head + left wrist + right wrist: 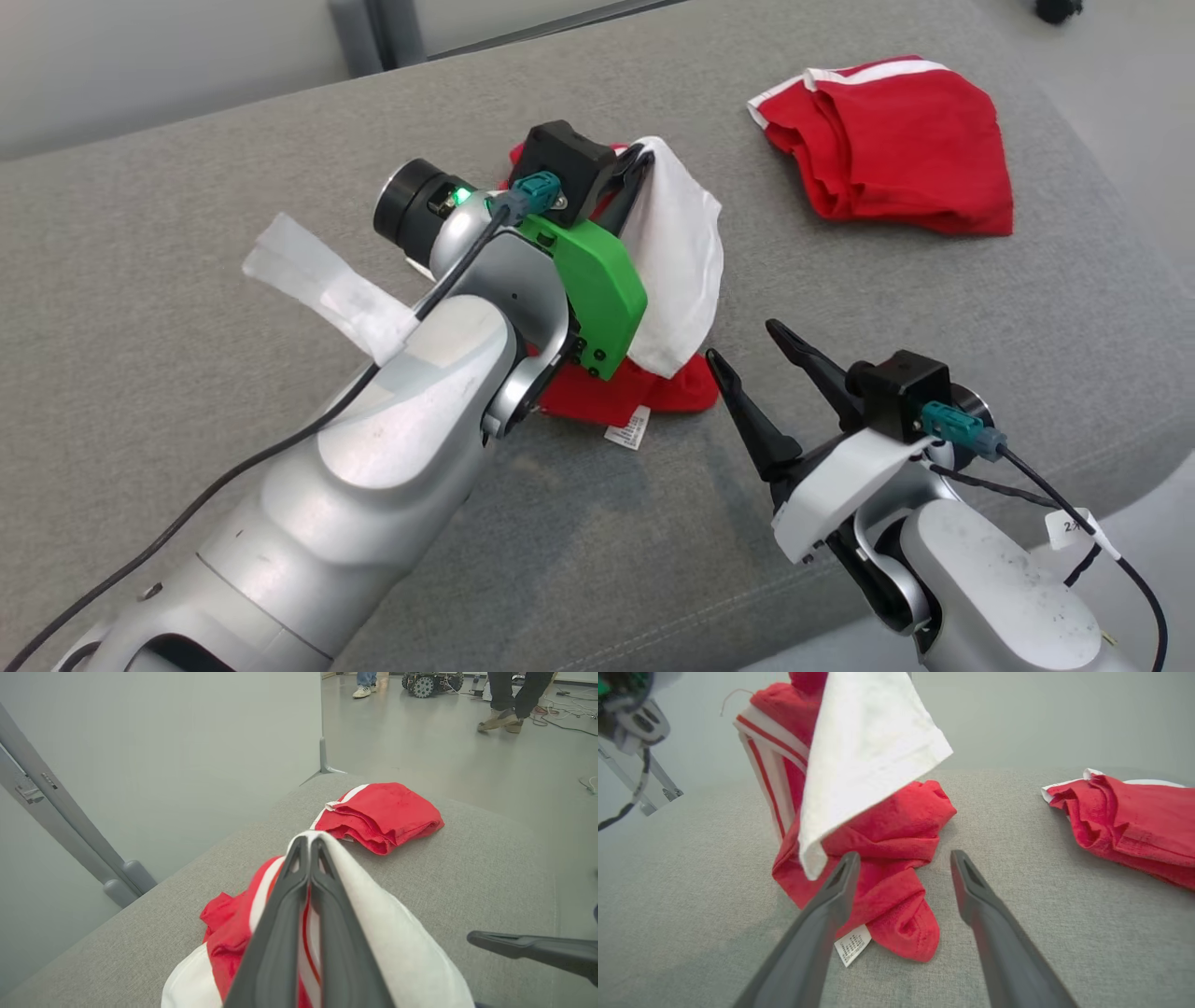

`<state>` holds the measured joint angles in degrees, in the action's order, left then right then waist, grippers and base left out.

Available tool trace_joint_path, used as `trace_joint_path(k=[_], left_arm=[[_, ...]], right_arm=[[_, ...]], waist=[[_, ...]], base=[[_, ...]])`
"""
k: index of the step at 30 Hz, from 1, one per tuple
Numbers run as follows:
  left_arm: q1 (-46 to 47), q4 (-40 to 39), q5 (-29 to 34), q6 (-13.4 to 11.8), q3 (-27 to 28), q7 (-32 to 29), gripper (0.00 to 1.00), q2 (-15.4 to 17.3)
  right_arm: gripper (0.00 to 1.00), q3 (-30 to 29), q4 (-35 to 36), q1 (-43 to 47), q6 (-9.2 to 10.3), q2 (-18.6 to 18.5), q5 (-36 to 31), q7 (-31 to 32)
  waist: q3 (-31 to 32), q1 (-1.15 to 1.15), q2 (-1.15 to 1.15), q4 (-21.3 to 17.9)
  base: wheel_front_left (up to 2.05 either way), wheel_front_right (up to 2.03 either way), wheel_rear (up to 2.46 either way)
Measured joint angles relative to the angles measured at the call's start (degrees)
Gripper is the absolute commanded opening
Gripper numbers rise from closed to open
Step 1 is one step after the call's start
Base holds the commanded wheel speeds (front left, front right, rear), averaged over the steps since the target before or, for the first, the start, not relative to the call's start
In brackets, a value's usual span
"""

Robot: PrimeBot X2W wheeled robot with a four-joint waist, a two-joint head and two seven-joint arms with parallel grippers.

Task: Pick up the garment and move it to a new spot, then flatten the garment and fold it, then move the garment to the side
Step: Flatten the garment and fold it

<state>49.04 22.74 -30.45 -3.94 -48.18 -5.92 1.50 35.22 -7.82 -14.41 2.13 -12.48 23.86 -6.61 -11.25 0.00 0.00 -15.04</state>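
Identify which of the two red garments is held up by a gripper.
The nearer red-and-white garment, pinched in the shut left gripper, its white panel hanging. The other red garment lies flat and untouched, farther right.

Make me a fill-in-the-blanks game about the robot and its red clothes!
The left claw is shut on the red and ____ garment.
The right claw is ____.
The other red garment lies on the ____ cushion.
Missing words: white, open, grey.
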Motion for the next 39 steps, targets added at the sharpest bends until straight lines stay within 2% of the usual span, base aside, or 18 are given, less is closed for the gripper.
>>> trace_joint_path(k=[8, 12, 15, 21, 32, 36, 37, 39], left_arm=[[0.09, 4.32, -1.09, 1.52, -4.68, -1.89, 0.00, 0.36], [1.26, 3.30, -3.97, 2.04, -6.93, -1.65, 0.00, 0.80], [2.53, 3.11, -4.78, 3.48, -7.54, 0.88, 0.00, 0.83], [5.51, 0.79, -8.23, 5.31, -8.44, 6.48, 0.00, 1.00], [7.34, 2.91, -11.29, 6.97, -12.38, 10.73, 0.00, 1.05], [11.51, 8.38, -9.81, 6.97, -13.25, 11.09, 0.00, 1.07], [11.90, 9.33, -9.53, 6.98, -13.40, 11.05, 0.09, 1.08], [11.94, 10.53, -9.95, 7.68, -14.27, 10.49, 0.46, 1.15]], right_arm=[[1.00, 0.97, 0.03, 2.04, 0.36, 1.83, 0.92, -0.78], [1.00, 1.80, -0.18, 1.92, -0.67, 2.11, 0.93, -0.94], [1.00, 2.72, -1.20, 1.29, -1.62, 3.18, 0.92, -1.25], [1.00, 2.94, -2.32, 0.78, -1.80, 3.54, 0.93, -1.62], [1.00, 2.86, -3.54, 0.77, -2.12, 3.97, 1.05, -2.45], [1.00, 2.78, -4.24, 0.77, -2.12, 4.68, 1.43, -2.94], [1.00, 2.77, -4.36, 0.77, -2.12, 4.71, 1.43, -2.96], [1.00, 2.78, -4.67, 0.79, -2.12, 4.72, 1.44, -3.00]], waist=[[-2.11, 0.00, 0.00, -6.20], [-3.46, 0.00, 0.00, -9.34], [-4.39, 0.00, 0.00, -11.79], [-5.37, 0.00, 0.00, -16.17], [-6.13, 0.00, 0.00, -19.04], [-6.20, 0.00, 0.00, -19.11], [-6.24, 0.00, 0.00, -19.10], [-6.36, 0.00, 0.00, -19.08]], base=[[0.00, 0.00, 0.00], [0.00, 0.00, 0.00], [0.00, 0.00, 0.00], [0.00, 0.00, 0.00], [0.03, 0.03, 0.03], [0.17, 0.17, 0.17], [0.09, 0.09, 0.09], [0.01, 0.01, 0.01]])
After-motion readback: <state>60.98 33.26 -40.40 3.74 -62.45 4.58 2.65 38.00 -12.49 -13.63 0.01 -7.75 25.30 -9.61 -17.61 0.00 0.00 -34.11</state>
